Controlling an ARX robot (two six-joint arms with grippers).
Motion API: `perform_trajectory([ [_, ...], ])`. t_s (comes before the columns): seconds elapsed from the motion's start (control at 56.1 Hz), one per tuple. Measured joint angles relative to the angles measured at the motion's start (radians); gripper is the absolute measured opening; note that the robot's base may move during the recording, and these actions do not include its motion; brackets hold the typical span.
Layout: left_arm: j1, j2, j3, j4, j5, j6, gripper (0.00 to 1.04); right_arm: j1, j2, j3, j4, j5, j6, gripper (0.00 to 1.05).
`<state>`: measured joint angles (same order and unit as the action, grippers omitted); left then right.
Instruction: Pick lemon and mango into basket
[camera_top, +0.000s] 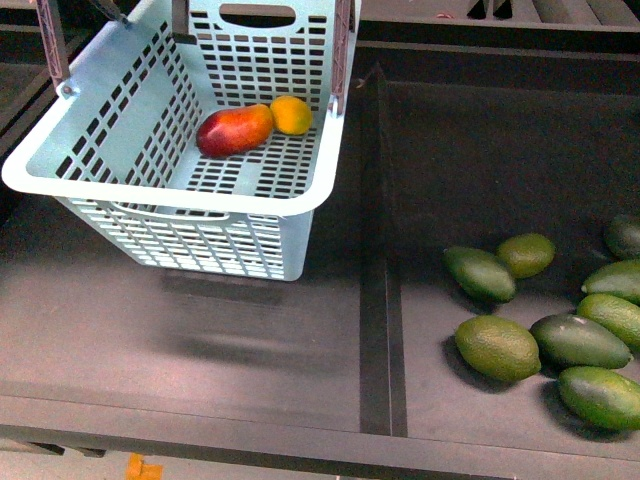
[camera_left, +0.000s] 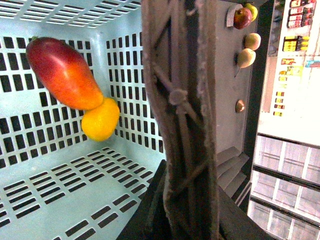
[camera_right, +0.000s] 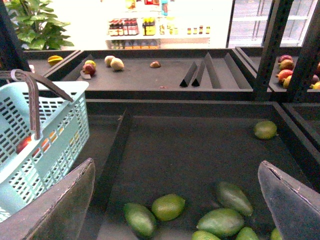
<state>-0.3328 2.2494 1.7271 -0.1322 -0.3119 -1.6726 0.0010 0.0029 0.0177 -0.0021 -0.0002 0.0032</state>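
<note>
Mango (camera_top: 234, 130), firm but bruisable, touches lemon (camera_top: 291, 115) at its two o'clock; right gripper (camera_right: 175, 210) gapes, left is closed around the basket's handle.

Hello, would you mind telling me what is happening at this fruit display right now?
The basket hangs tilted above the dark shelf, lifted by its handle, which fills the left wrist view. The mango and lemon already lie inside it, touching each other against the far wall. The right gripper is open and empty, above the green fruits in the neighbouring compartment. The left gripper itself is closed around the handle.
</note>
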Motion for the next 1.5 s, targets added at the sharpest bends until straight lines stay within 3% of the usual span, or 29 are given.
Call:
perform_trajectory([
  [0.321, -0.042, 0.006, -0.099, 0.063, 0.043, 0.052, 0.07, 0.0, 0.0, 0.0, 0.0, 0.0, 0.0, 0.96],
  [0.607, -0.047, -0.084, -0.25, 0.078, -0.008, 0.006, 0.56, 0.0, 0.0, 0.0, 0.0, 0.0, 0.0, 0.96],
  [0.856, -0.034, -0.297, -0.398, -0.039, -0.106, -0.02, 0.99, 0.0, 0.0, 0.0, 0.0, 0.0, 0.0, 0.96],
  [0.999, -0.041, -0.422, -0.453, -0.145, -0.152, -0.021, 0.98, 0.0, 0.0, 0.0, 0.0, 0.0, 0.0, 0.96],
  [1.195, -0.051, -0.451, -0.456, -0.149, -0.152, -0.019, 0.98, 0.0, 0.0, 0.0, 0.0, 0.0, 0.0, 0.96],
  [1.284, -0.029, -0.488, -0.648, 0.282, -0.041, 0.337, 0.84, 0.0, 0.0, 0.0, 0.0, 0.0, 0.0, 0.96],
  [1.374, 0.01, -0.555, -0.922, 0.803, 0.014, 0.853, 0.66, 0.0, 0.0, 0.0, 0.0, 0.0, 0.0, 0.96],
  [1.498, 0.076, -0.695, -1.132, 1.1, 0.055, 1.395, 0.43, 0.0, 0.0, 0.0, 0.0, 0.0, 0.0, 0.96],
])
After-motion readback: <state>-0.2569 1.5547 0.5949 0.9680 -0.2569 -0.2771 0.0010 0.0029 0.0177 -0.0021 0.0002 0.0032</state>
